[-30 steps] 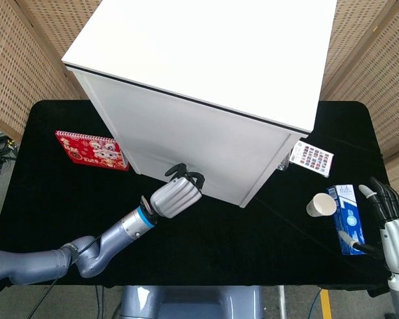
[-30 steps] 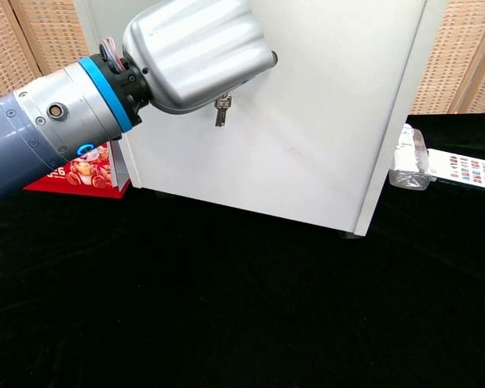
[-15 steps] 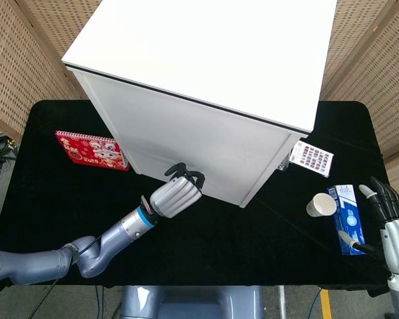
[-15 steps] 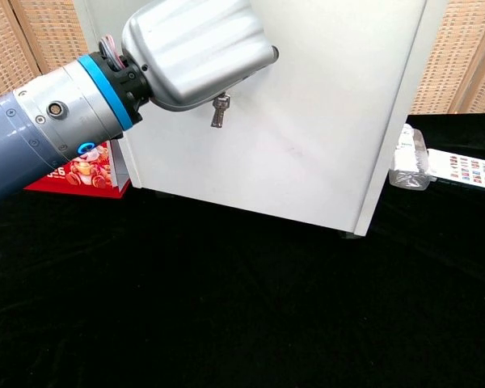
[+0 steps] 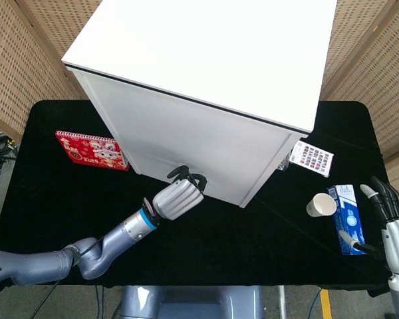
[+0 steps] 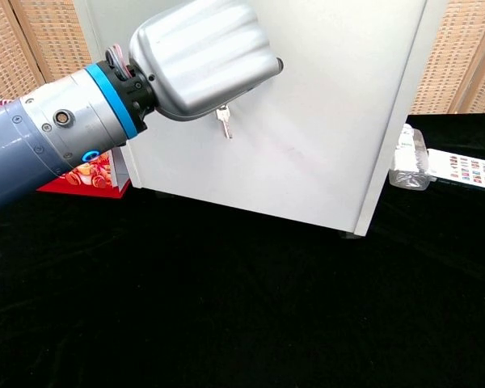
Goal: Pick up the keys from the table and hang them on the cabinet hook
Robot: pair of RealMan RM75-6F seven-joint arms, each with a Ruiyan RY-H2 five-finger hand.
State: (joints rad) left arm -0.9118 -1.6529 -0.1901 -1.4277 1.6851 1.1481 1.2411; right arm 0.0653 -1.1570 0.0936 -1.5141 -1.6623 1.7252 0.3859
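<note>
Seen from the chest camera: left hand (image 6: pixel 200 56) raised against the front of the white cabinet (image 6: pixel 323 105), back of the hand toward the lens, fingers (image 5: pixel 186 175) curled in toward the panel. Keys (image 6: pixel 223 121) dangling just below the hand, one small key hanging free against the white face, so evidently carried in the grip; exactly how the fingers pinch them hidden behind the hand. Hook itself not visible in either view, presumably covered by the hand, which would explain the pose: keys held high and close to the panel to bring the ring onto the hook. Hanging judged not yet confirmed.

From the head camera, same left hand (image 5: pixel 176 198) at the lower front edge of the cabinet, forearm stretching across the black table (image 5: pixel 46 199).

Around it: red booklet (image 5: pixel 92 150) leaning at the cabinet's left side; on the far right a paper cup (image 5: pixel 320 205) beside a blue box (image 5: pixel 346 217), a colour-swatch card (image 5: pixel 312 158) and a small wrapped packet (image 6: pixel 409 162) near the cabinet corner. Right hand (image 5: pixel 390 211) idle at the table's right edge, fingers spread, holding nothing. Nothing between the left hand and the panel but the hand itself, blocking sight of the hook.
</note>
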